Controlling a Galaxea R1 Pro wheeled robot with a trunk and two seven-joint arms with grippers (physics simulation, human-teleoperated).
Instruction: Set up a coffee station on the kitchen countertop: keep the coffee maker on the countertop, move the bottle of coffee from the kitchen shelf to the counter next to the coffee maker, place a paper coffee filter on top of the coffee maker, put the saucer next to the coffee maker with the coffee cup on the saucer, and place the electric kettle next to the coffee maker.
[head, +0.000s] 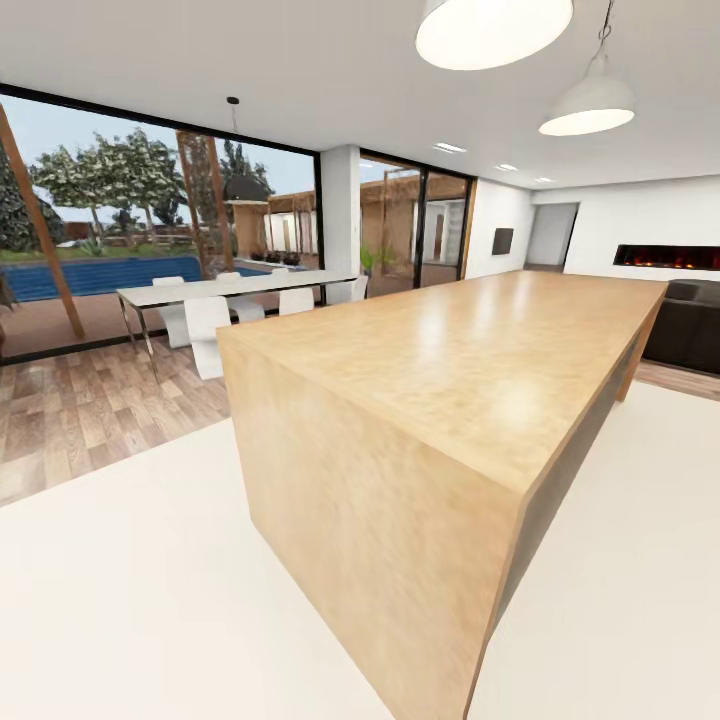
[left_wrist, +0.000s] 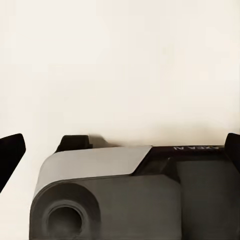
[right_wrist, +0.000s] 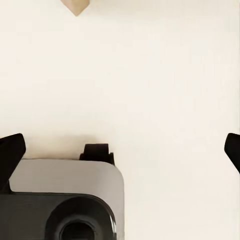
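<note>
Big wood island (head: 440, 390) in front, dining table (head: 230, 288) w/ white chairs (head: 207, 322) behind.

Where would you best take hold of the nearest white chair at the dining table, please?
Probably by the top edge of the backrest of the white chair, coming from the wooden island's side. Its back seems to face this way, and its seat is tucked toward the dining table. It is far off and small, so this is a guess.
</note>
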